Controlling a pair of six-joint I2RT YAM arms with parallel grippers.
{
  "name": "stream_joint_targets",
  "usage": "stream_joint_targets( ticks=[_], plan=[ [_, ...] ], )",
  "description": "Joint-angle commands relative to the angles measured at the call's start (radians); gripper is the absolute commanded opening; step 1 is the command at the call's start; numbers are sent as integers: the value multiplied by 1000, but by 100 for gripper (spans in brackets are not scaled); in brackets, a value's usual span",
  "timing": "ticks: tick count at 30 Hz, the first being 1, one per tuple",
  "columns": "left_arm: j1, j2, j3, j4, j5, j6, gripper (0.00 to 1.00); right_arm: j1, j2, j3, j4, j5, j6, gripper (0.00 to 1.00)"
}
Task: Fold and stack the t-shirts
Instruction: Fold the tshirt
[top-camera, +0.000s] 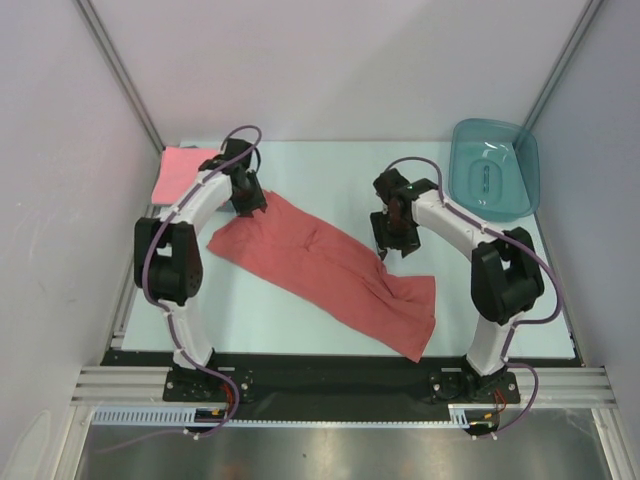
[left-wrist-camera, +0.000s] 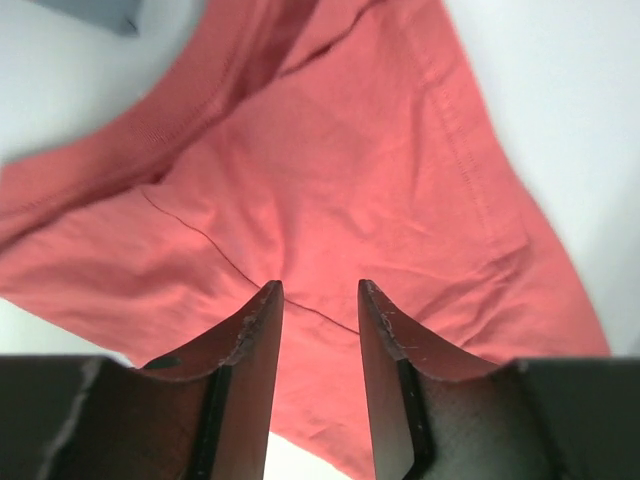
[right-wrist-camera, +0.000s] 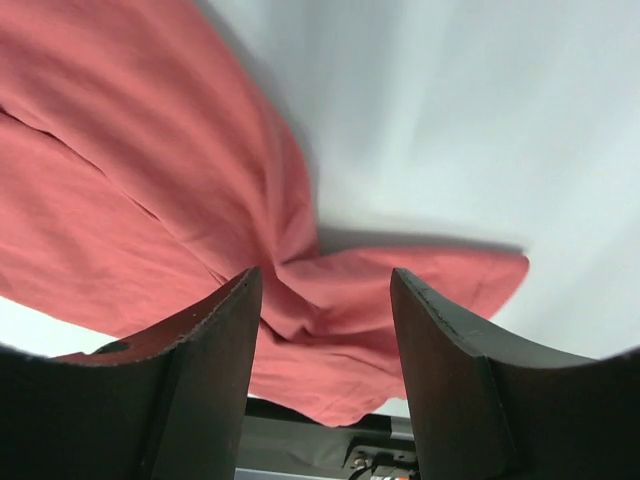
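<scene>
**Red shirt spread out, both hands parted**

Worktop (top-camera: 330, 170) is carrying a brick-red t-shirt (top-camera: 320, 265) lying diagonally, its near-right corner nearing the front edge. Teal tub (top-camera: 494, 168) is sitting far right, well apart. Pink t-shirt (top-camera: 180, 172) is lying folded far left, partly hidden by the left arm. Left hand (top-camera: 248, 205) and right hand (top-camera: 390, 245) are hovering over red cloth, fingers apart.
</scene>
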Motion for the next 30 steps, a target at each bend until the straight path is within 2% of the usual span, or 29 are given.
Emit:
stream_joint_targets(
  ticks=[1,2,7,14,18,24,26,29,30],
  plan=[
    [-55,39,20,-46,-89,-87,42,37,32,81,-18,-21,-60,59],
    [-64,41,19,-45,-127,-91,42,42,45,95,-20,-25,-60,59],
    [-87,95,-4,-14,-114,-122,43,82,107,139,-11,-69,-78,59],
    [-92,208,35,41,-86,-97,43,94,167,90,58,-77,-69,58],
    [-97,286,100,99,1,-16,44,82,174,46,80,-38,-60,57],
    [-112,417,282,83,113,53,44,34,132,-71,111,-57,-31,57],
    [-114,483,348,82,190,74,44,27,100,-101,121,-83,-9,57],
    [-117,555,436,180,390,113,44,16,48,-154,131,-127,18,57],
    [-118,576,506,194,421,122,45,13,11,-161,129,-138,41,57]
  ],
)
